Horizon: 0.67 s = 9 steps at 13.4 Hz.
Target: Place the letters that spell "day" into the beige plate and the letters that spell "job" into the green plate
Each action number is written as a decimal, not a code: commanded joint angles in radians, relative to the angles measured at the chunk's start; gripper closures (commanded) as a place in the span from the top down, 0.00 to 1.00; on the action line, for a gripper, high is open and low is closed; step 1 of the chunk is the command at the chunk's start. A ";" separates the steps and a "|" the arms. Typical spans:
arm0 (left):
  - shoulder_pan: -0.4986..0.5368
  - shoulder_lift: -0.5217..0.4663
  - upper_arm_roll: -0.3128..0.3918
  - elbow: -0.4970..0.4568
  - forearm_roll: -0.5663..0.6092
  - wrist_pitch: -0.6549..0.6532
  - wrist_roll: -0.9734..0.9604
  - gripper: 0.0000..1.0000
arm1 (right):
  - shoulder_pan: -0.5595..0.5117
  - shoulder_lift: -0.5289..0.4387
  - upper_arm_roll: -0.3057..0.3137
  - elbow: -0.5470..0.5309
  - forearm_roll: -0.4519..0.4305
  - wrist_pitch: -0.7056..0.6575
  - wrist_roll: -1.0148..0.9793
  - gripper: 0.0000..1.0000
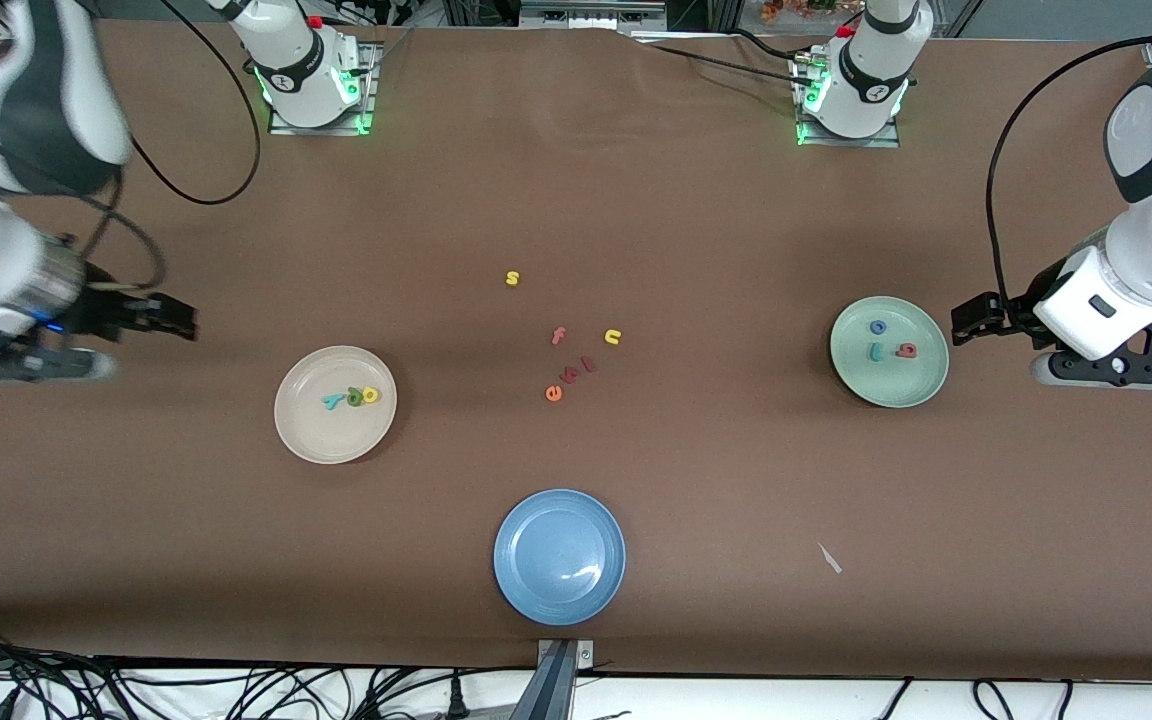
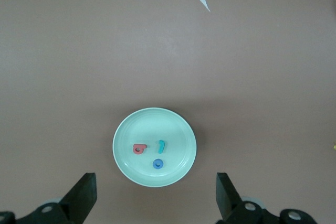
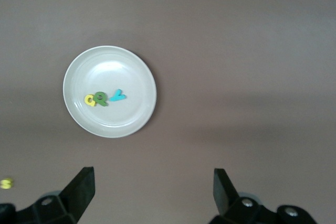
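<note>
The beige plate holds a teal "y", a dark green "d" and a yellow "a" in a row. In the green plate lie a blue "o", a teal "j" and a pinkish-red "b". My right gripper hangs open and holds nothing, over bare table off the beige plate toward the right arm's end. My left gripper is open with nothing in it, over bare table off the green plate toward the left arm's end.
A blue plate with nothing in it sits near the front edge. Loose letters lie mid-table: a yellow "s", a pink "f", a yellow "u", an orange "e" and two small red ones. A white scrap lies nearer the front camera than the green plate.
</note>
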 commanded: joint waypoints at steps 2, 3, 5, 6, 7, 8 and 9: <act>0.008 -0.017 0.004 -0.016 -0.026 -0.012 0.050 1.00 | 0.035 0.004 -0.148 0.109 0.133 -0.121 0.006 1.00; 0.011 -0.017 0.004 -0.016 -0.028 -0.011 0.050 1.00 | 0.034 0.001 -0.139 0.117 0.134 -0.121 0.019 1.00; 0.020 -0.017 0.004 -0.010 -0.032 -0.011 0.052 1.00 | 0.026 -0.008 -0.112 0.118 0.130 -0.118 0.042 1.00; 0.020 -0.014 0.004 -0.007 -0.032 -0.011 0.052 1.00 | 0.024 -0.031 -0.084 0.117 0.117 -0.121 0.072 1.00; 0.020 -0.010 0.004 -0.006 -0.032 -0.011 0.052 1.00 | 0.026 -0.051 -0.055 0.105 0.088 -0.125 0.122 1.00; 0.020 -0.010 0.004 -0.006 -0.032 -0.011 0.050 1.00 | 0.026 -0.072 -0.027 0.085 0.053 -0.127 0.153 1.00; 0.020 -0.009 0.004 -0.006 -0.032 -0.011 0.050 1.00 | 0.027 -0.092 -0.001 0.059 0.028 -0.116 0.160 1.00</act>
